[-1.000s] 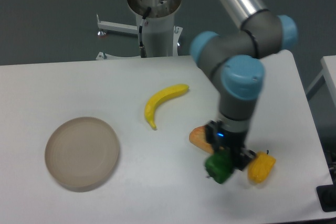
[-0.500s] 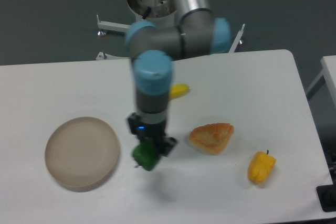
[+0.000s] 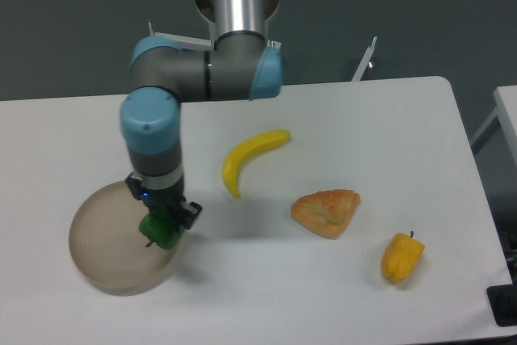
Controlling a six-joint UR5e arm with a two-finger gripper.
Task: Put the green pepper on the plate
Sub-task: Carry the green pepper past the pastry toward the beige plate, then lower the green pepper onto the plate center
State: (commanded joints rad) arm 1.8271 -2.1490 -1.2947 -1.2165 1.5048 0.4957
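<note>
A: Colours on the left?
B: Bright green pepper (image 3: 161, 230), beige-tan plate (image 3: 101, 248).
A: Right side?
B: Yellow banana (image 3: 250, 156), orange-brown pastry wedge (image 3: 326, 211), yellow-orange pepper (image 3: 401, 257), white table (image 3: 339, 119).

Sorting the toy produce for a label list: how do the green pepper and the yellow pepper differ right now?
The green pepper is held in the gripper over the plate; the yellow pepper lies free on the table, far right. One is green, the other yellow-orange. Both are small and of similar size.

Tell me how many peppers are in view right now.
2. The green pepper is held in the tool above the plate's right side; the yellow pepper lies on the table at the right.
</note>
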